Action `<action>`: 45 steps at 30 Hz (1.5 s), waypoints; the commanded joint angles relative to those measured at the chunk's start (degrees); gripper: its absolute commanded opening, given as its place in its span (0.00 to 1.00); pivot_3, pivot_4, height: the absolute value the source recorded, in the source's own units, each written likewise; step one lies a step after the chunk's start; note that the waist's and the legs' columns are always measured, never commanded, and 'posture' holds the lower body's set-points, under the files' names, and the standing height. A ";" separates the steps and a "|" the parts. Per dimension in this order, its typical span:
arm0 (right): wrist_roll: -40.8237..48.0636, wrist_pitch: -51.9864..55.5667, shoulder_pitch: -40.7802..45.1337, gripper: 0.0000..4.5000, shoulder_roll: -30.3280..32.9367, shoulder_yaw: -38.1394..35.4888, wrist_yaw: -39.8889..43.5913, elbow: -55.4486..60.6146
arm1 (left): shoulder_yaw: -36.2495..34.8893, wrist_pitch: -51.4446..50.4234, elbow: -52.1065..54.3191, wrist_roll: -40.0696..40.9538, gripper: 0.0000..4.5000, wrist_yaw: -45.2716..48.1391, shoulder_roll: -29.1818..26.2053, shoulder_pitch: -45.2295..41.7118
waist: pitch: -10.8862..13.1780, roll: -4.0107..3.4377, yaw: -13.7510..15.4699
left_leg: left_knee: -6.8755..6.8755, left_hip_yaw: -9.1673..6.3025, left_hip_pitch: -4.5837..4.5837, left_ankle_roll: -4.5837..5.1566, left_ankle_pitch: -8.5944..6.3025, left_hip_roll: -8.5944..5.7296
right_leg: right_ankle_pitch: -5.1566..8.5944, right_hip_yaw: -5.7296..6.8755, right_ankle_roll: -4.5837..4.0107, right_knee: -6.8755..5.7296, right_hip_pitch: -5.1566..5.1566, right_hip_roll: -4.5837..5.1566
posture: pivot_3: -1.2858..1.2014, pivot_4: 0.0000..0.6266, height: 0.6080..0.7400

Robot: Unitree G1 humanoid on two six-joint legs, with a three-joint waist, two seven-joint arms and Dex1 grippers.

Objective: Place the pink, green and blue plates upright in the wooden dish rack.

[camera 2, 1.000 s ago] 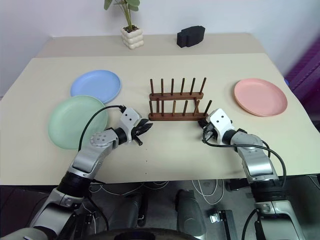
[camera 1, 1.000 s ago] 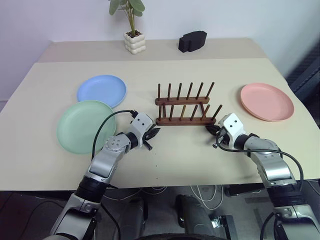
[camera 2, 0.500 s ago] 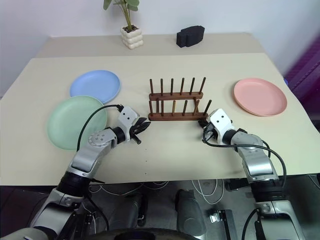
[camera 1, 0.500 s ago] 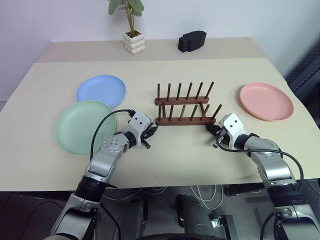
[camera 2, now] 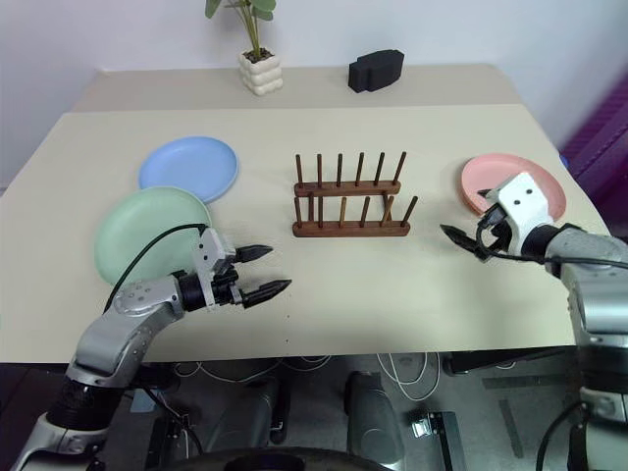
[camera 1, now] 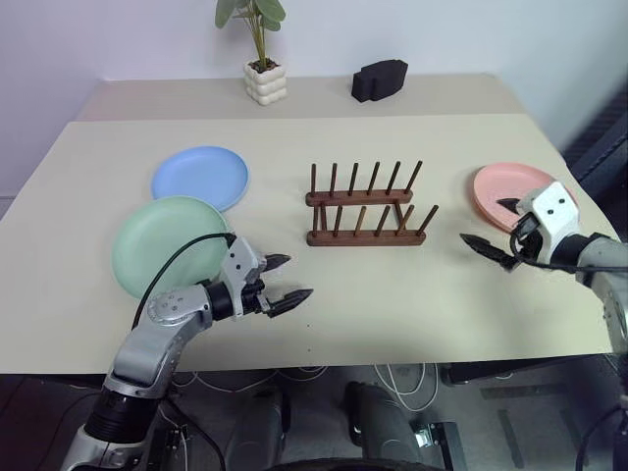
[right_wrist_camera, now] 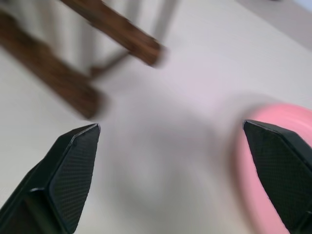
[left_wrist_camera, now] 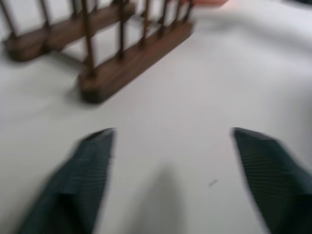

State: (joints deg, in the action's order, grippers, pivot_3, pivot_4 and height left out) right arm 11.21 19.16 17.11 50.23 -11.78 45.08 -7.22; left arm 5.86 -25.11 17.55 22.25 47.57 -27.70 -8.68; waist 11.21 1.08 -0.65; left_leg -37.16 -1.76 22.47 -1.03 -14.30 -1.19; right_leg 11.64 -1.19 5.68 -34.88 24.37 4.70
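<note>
The wooden dish rack (camera 1: 367,206) stands at the middle of the beige tabletop (camera 1: 392,304), its two rows of upright pegs holding nothing; every slot is bare. All three plates lie flat on the tabletop. The blue plate (camera 1: 199,178) sits to the rack's left, and the green plate (camera 1: 167,244) lies just in front of it, their rims touching or nearly so. The pink plate (camera 1: 515,192) rests well to the rack's right.

The left claw (camera 1: 286,278) hovers beside the green plate's near edge, fingers spread wide and gripping nothing. The right claw (camera 1: 494,228) hangs at the pink plate's edge, likewise wide open and empty.

A potted plant (camera 1: 261,59) and a black block (camera 1: 378,79) stand at the far side.
</note>
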 commanded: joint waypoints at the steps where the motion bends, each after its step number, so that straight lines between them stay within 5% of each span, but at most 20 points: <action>1: -2.38 -1.79 3.29 1.00 -0.10 1.41 -1.05 -5.67 | 0.06 -0.04 2.35 1.00 1.00 -0.16 0.30 -1.28 | 0.00 -0.01 -0.02 | 0.02 0.00 0.01 0.00 0.00 -0.01 | -0.01 0.00 -0.02 0.00 0.01 0.00 | 0.52 0.24 0.97; 15: -10.36 -10.04 22.92 1.00 -2.68 10.21 0.16 -40.83 | 1.43 4.05 0.61 1.02 1.00 3.14 0.13 0.70 | 0.01 -0.02 -0.29 | 0.03 0.04 0.00 0.01 0.00 -0.10 | -0.05 -0.03 -0.05 -0.01 0.01 -0.04 | 0.52 0.24 0.97; 18: -12.05 -12.65 25.48 0.82 -3.09 11.18 -0.62 -45.65 | 1.38 7.48 -1.40 -0.05 1.00 4.20 -0.02 1.59 | 0.00 -0.02 -0.34 | 0.02 0.05 -0.02 0.01 0.00 -0.10 | -0.05 -0.04 -0.05 -0.01 0.00 -0.04 | 0.52 0.24 0.97; 25: -13.42 -15.57 26.02 0.01 -3.12 11.32 -1.72 -47.26 | 2.11 11.06 -0.30 -0.93 1.00 3.53 0.94 2.82 | 0.00 -0.02 -0.20 | 0.01 0.04 0.00 0.01 0.00 -0.09 | -0.05 -0.06 -0.05 -0.01 0.00 0.00 | 0.52 0.24 0.97; 36: -13.67 -19.10 20.27 0.01 0.21 7.42 -8.60 -31.42 | 1.68 12.14 -0.15 -1.51 1.00 -0.53 3.98 -1.14 | 0.02 -0.07 -0.12 | 0.01 0.04 -0.01 0.01 0.00 -0.12 | -0.06 -0.07 -0.04 -0.02 -0.01 -0.02 | 0.52 0.24 0.97; 45: 2.68 -11.26 16.60 0.01 -2.15 -1.18 -1.37 -0.53 | -3.55 8.69 -2.01 2.29 1.00 -2.71 4.33 -7.68 | 0.03 -0.07 -0.34 | 0.05 -0.01 -0.05 0.01 0.00 -0.07 | -0.11 -0.05 0.08 -0.10 0.02 -0.12 | 0.52 0.24 0.97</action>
State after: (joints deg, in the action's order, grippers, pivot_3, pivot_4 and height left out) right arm 9.78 6.01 33.48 48.10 -10.24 42.23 -12.46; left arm 3.67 -15.88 14.53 23.13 44.73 -22.79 -15.95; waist 11.23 1.01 -0.98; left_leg -37.12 -1.77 22.43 -1.02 -14.29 -1.26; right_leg 11.53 -1.24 5.76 -34.98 24.38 4.59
